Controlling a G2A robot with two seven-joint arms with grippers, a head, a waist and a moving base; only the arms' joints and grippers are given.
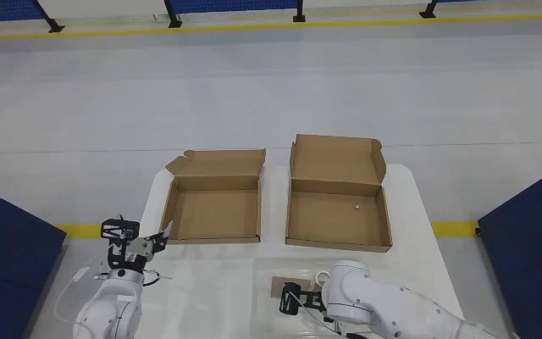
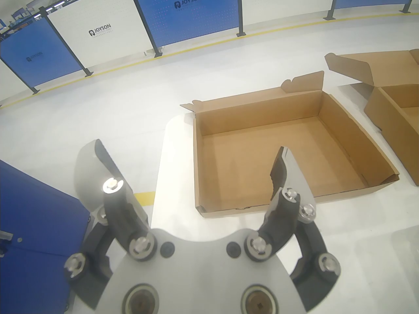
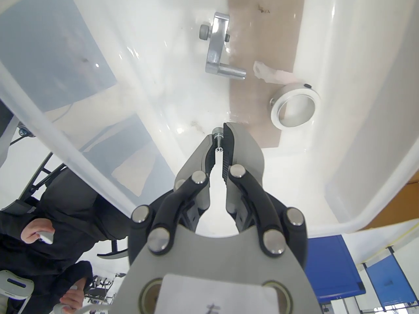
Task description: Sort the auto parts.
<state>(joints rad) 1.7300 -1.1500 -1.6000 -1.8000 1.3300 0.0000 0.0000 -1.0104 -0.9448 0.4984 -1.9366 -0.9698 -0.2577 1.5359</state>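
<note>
My right gripper (image 3: 218,138) is inside a clear plastic bin (image 3: 356,178), shut on a small screw (image 3: 217,133) held at its fingertips. On the bin floor lie a silver L-shaped metal bracket (image 3: 216,50), a metal ring collar (image 3: 296,106) and a pale translucent plastic piece (image 3: 271,74). From above, that gripper (image 1: 288,302) sits in the bin (image 1: 264,269) at the table's front. My left gripper (image 2: 190,155) hangs open and empty over the table's left edge, short of the left cardboard box (image 2: 294,151); in the top view it (image 1: 142,234) is left of that box (image 1: 212,212).
The right cardboard box (image 1: 339,216) stands open beside the left one, with a small pinkish part (image 1: 356,204) on its floor. A brown sheet (image 3: 262,17) shows under the bin. Both box lids stand up at the back. Blue barriers flank the table.
</note>
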